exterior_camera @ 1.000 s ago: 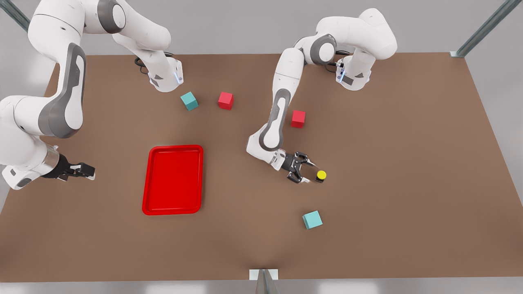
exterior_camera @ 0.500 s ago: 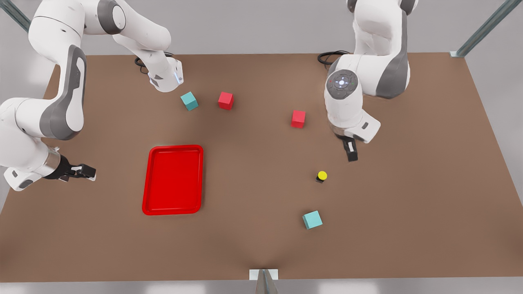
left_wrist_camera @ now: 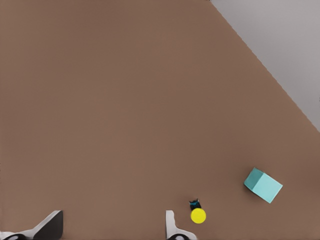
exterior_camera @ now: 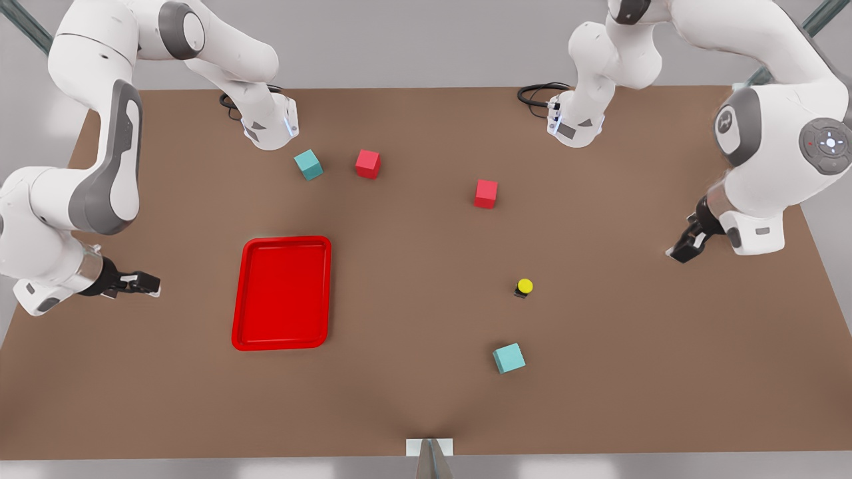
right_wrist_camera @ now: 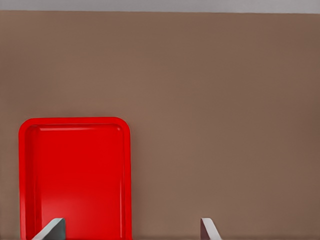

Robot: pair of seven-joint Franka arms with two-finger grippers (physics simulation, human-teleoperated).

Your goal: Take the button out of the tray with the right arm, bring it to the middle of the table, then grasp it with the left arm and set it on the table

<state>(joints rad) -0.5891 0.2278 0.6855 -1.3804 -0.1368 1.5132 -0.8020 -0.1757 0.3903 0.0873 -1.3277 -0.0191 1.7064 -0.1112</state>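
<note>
The button [exterior_camera: 524, 287], yellow cap up, stands by itself on the brown table [exterior_camera: 413, 372], right of centre in the front view. My left gripper [exterior_camera: 685, 249] hangs open near the front view's right table edge, well clear of the button. Seen from the left wrist, the button [left_wrist_camera: 198, 215] lies just outside one fingertip of the left gripper [left_wrist_camera: 112, 227]. The red tray [exterior_camera: 283, 293] lies bare at the front view's left. My right gripper [exterior_camera: 143, 285] waits open to the tray's left. From the right wrist, the tray [right_wrist_camera: 75, 175] lies ahead of the right gripper [right_wrist_camera: 130, 230].
A teal cube [exterior_camera: 308, 164] and a red cube [exterior_camera: 367, 163] sit at the back of the table. Another red cube [exterior_camera: 486, 193] lies behind the button. A second teal cube [exterior_camera: 508, 358], [left_wrist_camera: 263, 185] lies in front of it.
The left arm has let go of the button and swung away to the front view's right table edge. The button stays where it was set. The right arm has barely shifted.
</note>
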